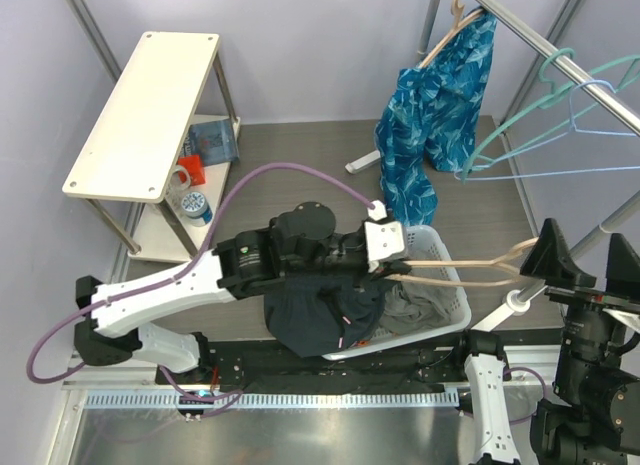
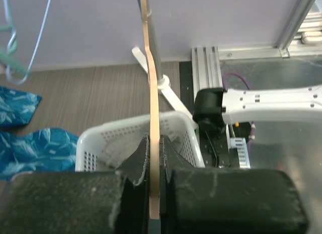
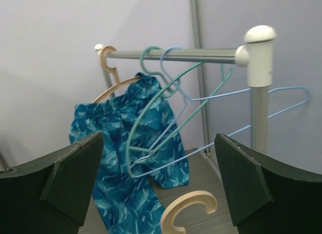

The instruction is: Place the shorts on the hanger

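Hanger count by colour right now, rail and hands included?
Beige: 2, the hanger clamped in the left hand and the beige rail hanger
Teal: 1, the teal hanger on the rail
Pale blue: 1, the pale-blue wire hanger, also on the rail
Total: 4

Pale lilac walls (image 1: 320, 45) rise beyond the left gripper (image 1: 403, 268), over a grey-brown wood-grain floor (image 1: 300, 145). A white shelf unit (image 1: 145, 115) stands well to its left, farther back. A metal clothes rail (image 1: 520, 27) runs off to its right.
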